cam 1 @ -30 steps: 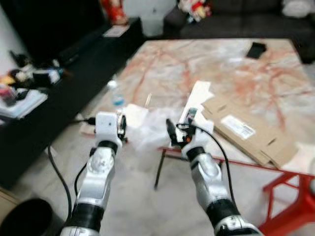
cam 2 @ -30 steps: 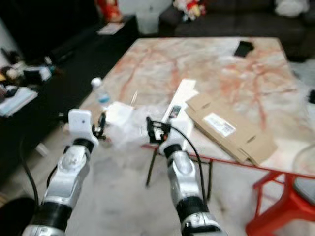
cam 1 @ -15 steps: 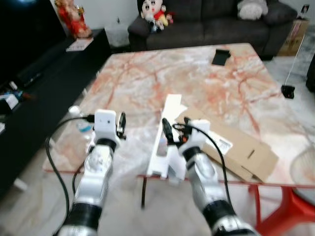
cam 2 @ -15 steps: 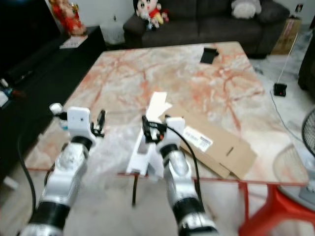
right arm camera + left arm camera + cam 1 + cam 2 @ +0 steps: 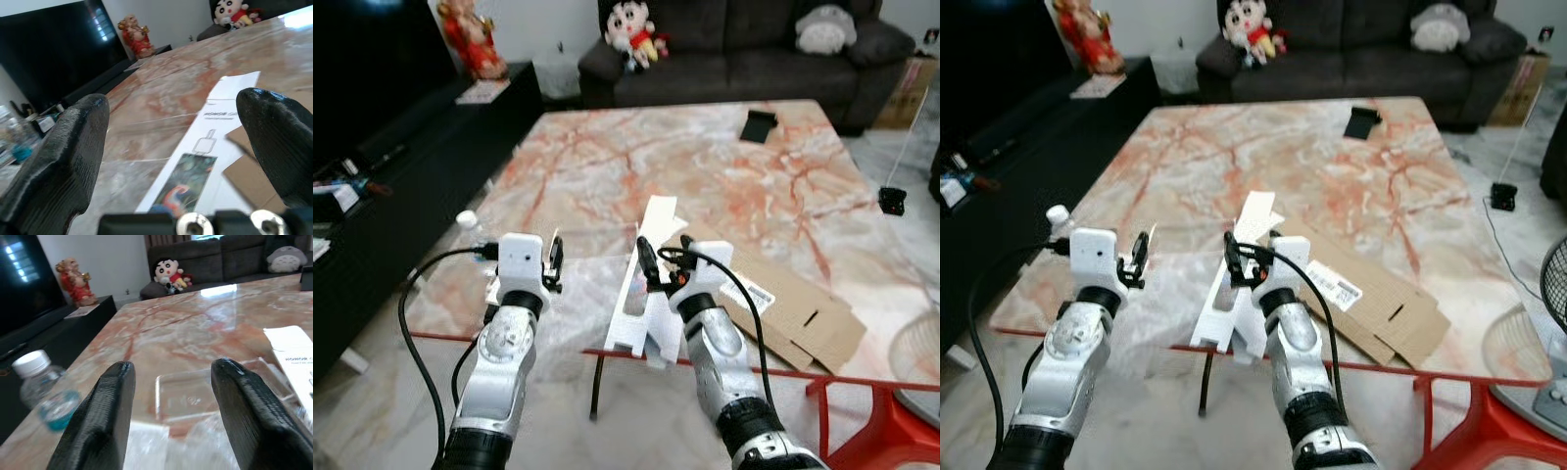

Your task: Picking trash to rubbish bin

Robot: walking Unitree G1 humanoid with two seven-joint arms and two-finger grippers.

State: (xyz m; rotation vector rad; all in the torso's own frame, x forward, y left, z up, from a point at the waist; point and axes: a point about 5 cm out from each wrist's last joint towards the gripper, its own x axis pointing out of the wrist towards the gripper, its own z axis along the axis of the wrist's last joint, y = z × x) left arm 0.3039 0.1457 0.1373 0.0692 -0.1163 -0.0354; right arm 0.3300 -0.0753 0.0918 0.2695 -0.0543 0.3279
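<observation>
At nine o'clock a water bottle (image 5: 41,390) stands near the marble table (image 5: 607,166) edge. The left gripper (image 5: 171,416), fingers apart, faces what looks like a clear plastic tray (image 5: 195,394). The right gripper (image 5: 176,161), fingers spread, hovers over the white package (image 5: 641,294); flattened cardboard (image 5: 793,304) lies at three o'clock.

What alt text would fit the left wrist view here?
The left hand, fingers open, hovers low over a marble table, pointing at a clear plastic tray. A small water bottle stands at the table's edge, a white printed box opposite, and a dark sofa behind.
</observation>
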